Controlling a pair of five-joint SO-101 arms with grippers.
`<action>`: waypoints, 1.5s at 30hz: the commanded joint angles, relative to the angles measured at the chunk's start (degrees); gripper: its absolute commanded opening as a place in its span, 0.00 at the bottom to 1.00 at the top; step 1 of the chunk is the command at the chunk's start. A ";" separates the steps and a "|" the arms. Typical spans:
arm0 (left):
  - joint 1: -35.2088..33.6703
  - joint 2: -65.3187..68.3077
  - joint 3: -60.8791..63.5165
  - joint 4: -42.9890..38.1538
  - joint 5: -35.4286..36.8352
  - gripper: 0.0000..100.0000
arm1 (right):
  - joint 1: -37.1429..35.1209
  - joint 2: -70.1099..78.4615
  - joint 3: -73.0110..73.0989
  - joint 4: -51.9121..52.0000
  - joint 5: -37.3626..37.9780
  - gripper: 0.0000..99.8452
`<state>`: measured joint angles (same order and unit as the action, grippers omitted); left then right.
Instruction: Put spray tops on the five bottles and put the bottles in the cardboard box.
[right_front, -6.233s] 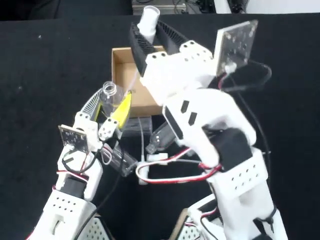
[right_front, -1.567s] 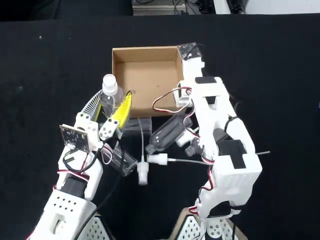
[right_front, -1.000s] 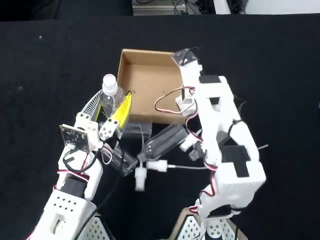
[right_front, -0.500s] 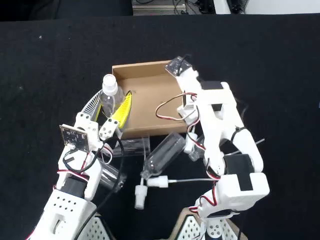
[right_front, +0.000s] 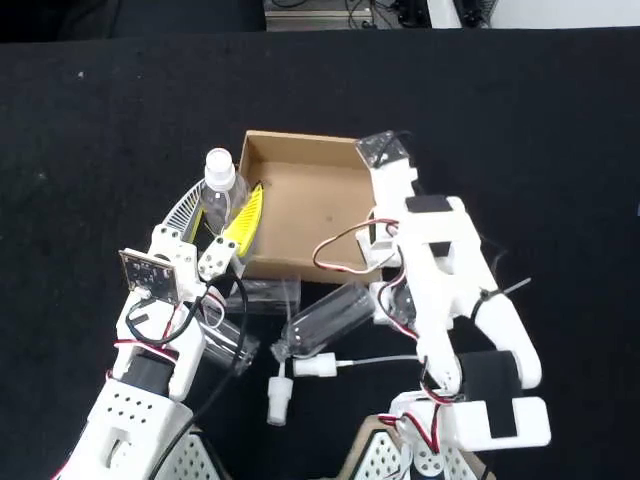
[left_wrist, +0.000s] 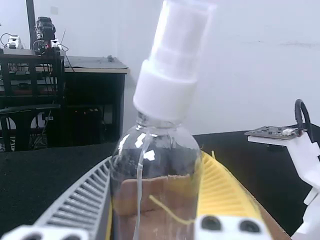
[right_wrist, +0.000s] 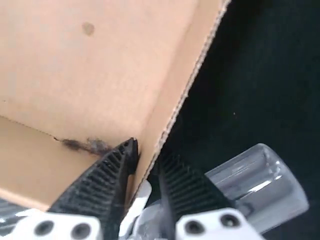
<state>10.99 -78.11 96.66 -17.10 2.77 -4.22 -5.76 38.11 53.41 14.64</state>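
Note:
A clear bottle (right_front: 219, 186) with a white spray top (left_wrist: 172, 65) stands upright in my left gripper (right_front: 224, 207), which is shut on it just left of the cardboard box (right_front: 300, 200). My right gripper (right_wrist: 146, 165) is shut on the box's wall (right_wrist: 172, 120) near a corner, one finger inside and one outside. The right arm (right_front: 430, 240) covers that corner in the high view. Three capless bottles lie in front of the box: one (right_front: 325, 318) by the right arm, one (right_front: 258, 295) against the box, and one (right_front: 225, 345) beside the left arm. Two loose spray tops (right_front: 278, 395) (right_front: 318, 365) lie nearer the arm bases.
The box holds nothing and sits turned at an angle on the black table (right_front: 560, 150). The right arm's red and white cables (right_front: 340, 245) hang over the box's near side. Open table stretches to the far left and far right.
The right arm has dragged and turned the box rightward and toward the arms' side. The lying bottles and loose tops were pushed nearer the bases. My left gripper with its bottle has stayed put.

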 joint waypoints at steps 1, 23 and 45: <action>0.13 -0.09 1.27 0.09 0.00 0.04 | 0.09 -2.95 -0.04 -2.90 9.93 0.01; 0.13 -0.09 1.27 0.09 0.00 0.04 | -2.64 -0.75 -2.86 1.05 4.92 0.18; 0.04 -0.09 1.27 0.09 0.00 0.04 | 3.34 -23.16 4.79 19.69 4.13 0.16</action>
<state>10.99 -78.11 96.66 -17.10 2.77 -1.23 -20.97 38.81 75.65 18.51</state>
